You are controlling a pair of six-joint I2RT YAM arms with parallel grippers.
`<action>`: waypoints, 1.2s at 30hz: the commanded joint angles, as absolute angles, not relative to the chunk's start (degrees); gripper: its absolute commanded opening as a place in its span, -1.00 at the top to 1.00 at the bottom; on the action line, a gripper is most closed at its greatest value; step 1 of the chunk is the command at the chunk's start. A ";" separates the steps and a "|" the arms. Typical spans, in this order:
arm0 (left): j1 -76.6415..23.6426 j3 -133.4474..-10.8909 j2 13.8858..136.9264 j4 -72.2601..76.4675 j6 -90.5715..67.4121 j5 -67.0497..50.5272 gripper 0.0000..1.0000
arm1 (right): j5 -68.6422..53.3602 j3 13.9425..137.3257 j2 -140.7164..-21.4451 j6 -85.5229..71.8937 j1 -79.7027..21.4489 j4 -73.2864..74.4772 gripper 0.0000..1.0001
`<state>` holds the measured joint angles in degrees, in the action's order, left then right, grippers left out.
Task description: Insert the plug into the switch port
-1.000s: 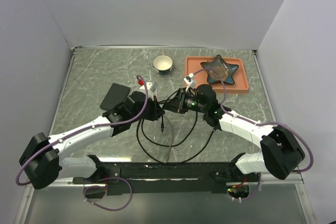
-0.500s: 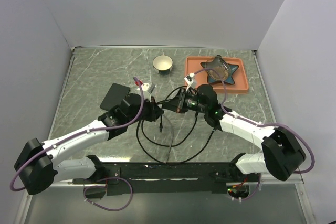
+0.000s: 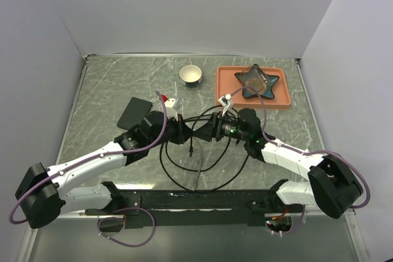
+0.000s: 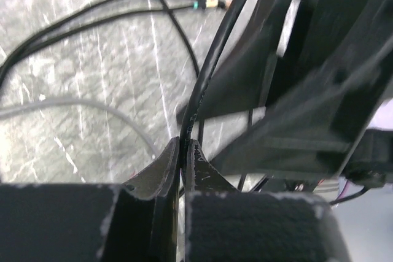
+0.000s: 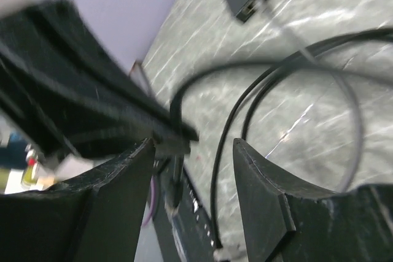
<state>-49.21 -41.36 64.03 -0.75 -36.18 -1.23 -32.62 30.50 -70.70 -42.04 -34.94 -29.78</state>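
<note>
A black network switch (image 3: 135, 111) lies flat on a grey, white-veined marble table (image 3: 101, 87). Any marking on it is too small to read. Right of the switch and clear of it, the left gripper (image 4: 183, 143) has its fingers pressed together, pinching a black cable (image 3: 184, 173). The cable loops over the table nearer the arm bases than the switch. A short cable end that looks like the plug (image 3: 191, 149) hangs just under the pinch, well apart from the switch. Further right and toward the back wall stands a small dark cup (image 3: 191, 74) with a white inside. The right gripper (image 5: 191, 146) faces the left one, fingers spread around the cable without touching it. Far right of the switch, an orange tray (image 3: 228, 93) holds a dark, star-shaped dish (image 3: 258, 82). Plain pale walls (image 3: 184, 10) enclose the table.
</note>
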 commanded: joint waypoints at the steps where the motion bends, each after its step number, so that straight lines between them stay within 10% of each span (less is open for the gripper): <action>1: -49.13 -42.01 61.26 4.83 -37.97 -0.44 0.94 | -39.02 27.87 -69.17 -41.04 -35.60 -37.17 -0.22; 18: -49.13 -42.54 62.67 7.21 -38.23 -3.34 0.92 | -42.01 26.19 -70.92 -42.01 -38.23 -45.53 -0.12; 27: -49.13 -41.92 61.00 7.30 -38.06 -3.43 0.79 | -39.91 26.54 -73.22 -43.24 -38.58 -45.62 1.00; 36: -49.13 -41.05 56.17 2.82 -38.41 4.30 -0.39 | -33.67 29.26 -68.48 -39.91 -38.50 -37.10 1.00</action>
